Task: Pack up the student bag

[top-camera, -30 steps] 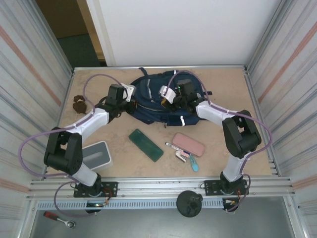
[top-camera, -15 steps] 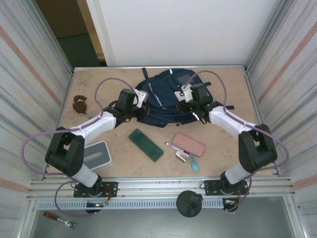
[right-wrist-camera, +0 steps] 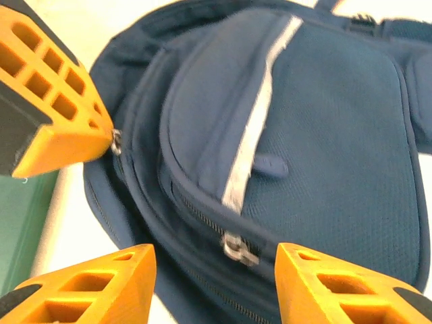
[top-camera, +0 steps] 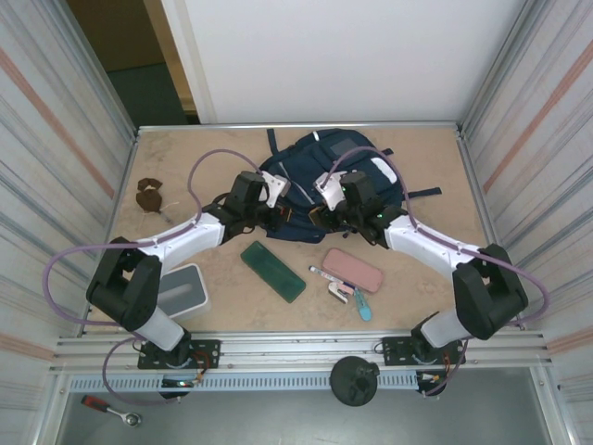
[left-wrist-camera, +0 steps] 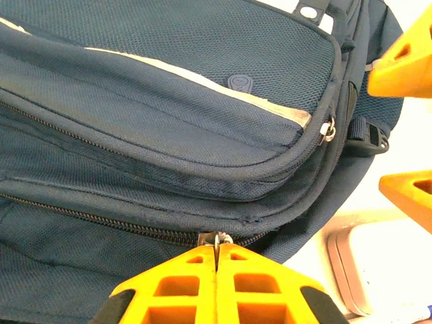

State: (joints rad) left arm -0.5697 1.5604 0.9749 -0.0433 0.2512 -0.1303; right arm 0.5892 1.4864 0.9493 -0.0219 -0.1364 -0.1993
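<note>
Over the last sec the R gripper has been eased from near-closed to roughly half open and brought to the near rim of the student bag, which lies at the far middle of the table. Nothing is held in it, a pocket zip pull being framed betw. its jaws. The L gripper is kept fully closed, pinched on a second zip pull. A re-grip for unzipping is judged under way, w/ the pink pouch and green case not yet packed.
</note>
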